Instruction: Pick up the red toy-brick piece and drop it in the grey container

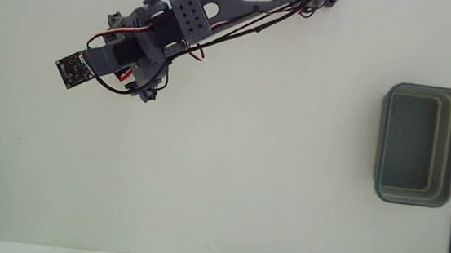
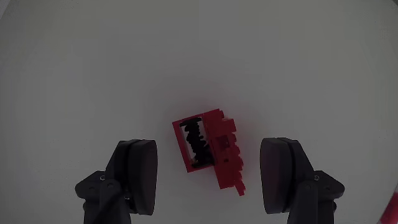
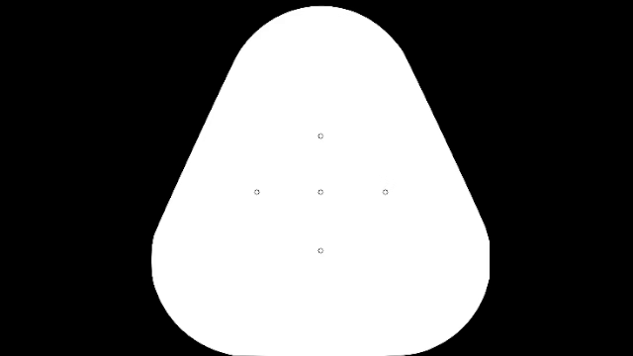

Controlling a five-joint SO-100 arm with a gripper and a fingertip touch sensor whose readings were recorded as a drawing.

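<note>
Red toy-brick piece [image 2: 210, 151] lies between the spread gripper [image 2: 211, 177] fingers

**Layout around the grey container**

In the fixed view the grey container [image 1: 419, 145] stands on the desk [image 1: 229, 184] at the right edge. The arm [image 1: 185, 25] lies far to its left, along the upper edge, and the red toy-brick piece [image 1: 122, 74] sits under the arm's far end, well apart from the container. In the wrist view the piece [image 2: 210, 151] lies on the desk between the spread fingers of the gripper [image 2: 211, 177], touching neither.
</note>
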